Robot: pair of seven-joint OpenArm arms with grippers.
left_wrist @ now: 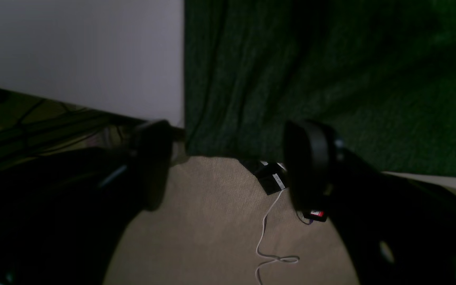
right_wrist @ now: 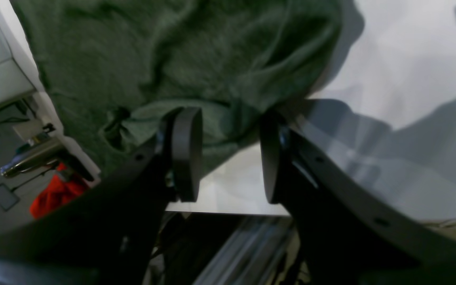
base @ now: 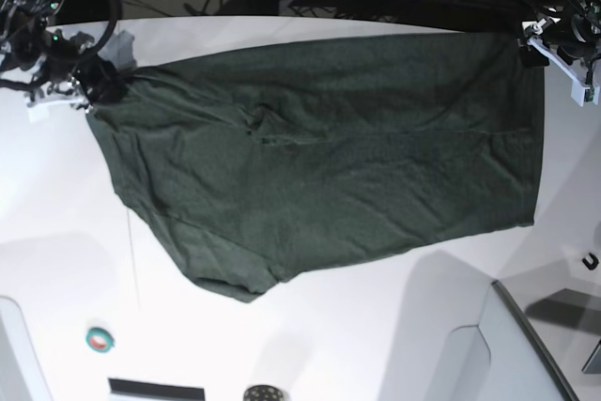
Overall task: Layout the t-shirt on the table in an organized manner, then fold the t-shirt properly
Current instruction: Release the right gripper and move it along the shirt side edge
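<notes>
Both grippers are matte black w/ plain, narrow, blunt finger tips. Left gripper: thick curved black fingers, one w/ an oval hole in its side. Right gripper: long angled black fingers w/ small screw holes along the edge. In the base view, white brackets sit at both wrists, black cables loop over the right arm.

Below my left jaws lies beige carpet with a looping white cable; red cloth left of my right
</notes>
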